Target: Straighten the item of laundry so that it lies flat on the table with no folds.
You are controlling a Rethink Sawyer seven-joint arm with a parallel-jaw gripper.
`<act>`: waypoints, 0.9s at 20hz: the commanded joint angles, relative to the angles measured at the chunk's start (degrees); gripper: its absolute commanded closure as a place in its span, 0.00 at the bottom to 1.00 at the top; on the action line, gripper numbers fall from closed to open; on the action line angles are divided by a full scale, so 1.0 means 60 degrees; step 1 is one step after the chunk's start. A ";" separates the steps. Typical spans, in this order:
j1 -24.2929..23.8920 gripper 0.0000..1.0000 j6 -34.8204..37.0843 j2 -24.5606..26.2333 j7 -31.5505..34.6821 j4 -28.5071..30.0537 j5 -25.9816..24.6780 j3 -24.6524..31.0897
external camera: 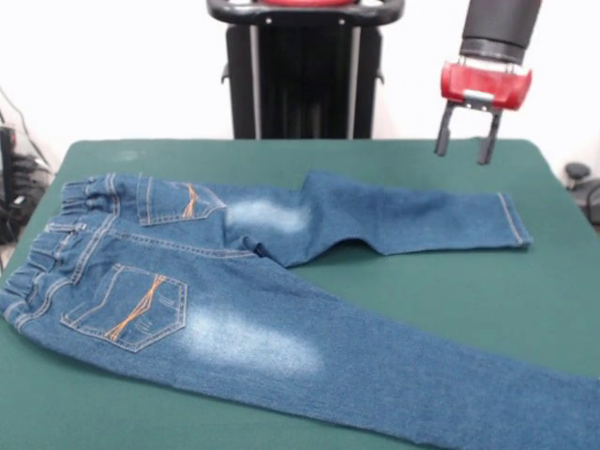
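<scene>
The item of laundry, a small pair of blue denim jeans, lies back-side up on the dark green table. Its elastic waistband is at the left, with two orange-stitched pockets and whitish faded patches showing. One leg runs toward the right near the far side, the other stretches to the lower right and runs off the picture's edge. Both legs look spread and mostly flat. My gripper, red with two black fingers, hangs open in the air above the table's far right corner, clear of the jeans and holding nothing.
The robot's black pedestal stands behind the table's far edge. Dark cables and gear sit off the table's left side, and a small dark object at the right.
</scene>
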 commanded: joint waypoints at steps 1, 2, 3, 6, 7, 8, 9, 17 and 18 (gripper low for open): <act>0.0358 0.00 -0.0494 0.0518 -0.0511 -0.0003 -0.0181 0.1129; 0.0439 0.00 -0.0428 0.0633 -0.0441 -0.0150 -0.0084 0.1113; 0.0525 0.00 -0.0336 0.0764 -0.0358 -0.0303 0.0026 0.1097; 0.0772 0.00 -0.0080 0.1110 -0.0094 -0.0756 0.0362 0.1012; 0.0819 0.00 -0.0011 0.1187 -0.0053 -0.0869 0.0419 0.0986; 0.0852 0.00 0.0063 0.1254 -0.0013 -0.0973 0.0489 0.0970; 0.0861 0.00 0.0101 0.1331 0.0003 -0.1083 0.0534 0.0974; 0.0981 0.00 0.0604 0.1786 0.0048 -0.1829 0.1051 0.0959; 0.0955 0.00 0.0598 0.1827 -0.0001 -0.1888 0.1063 0.0962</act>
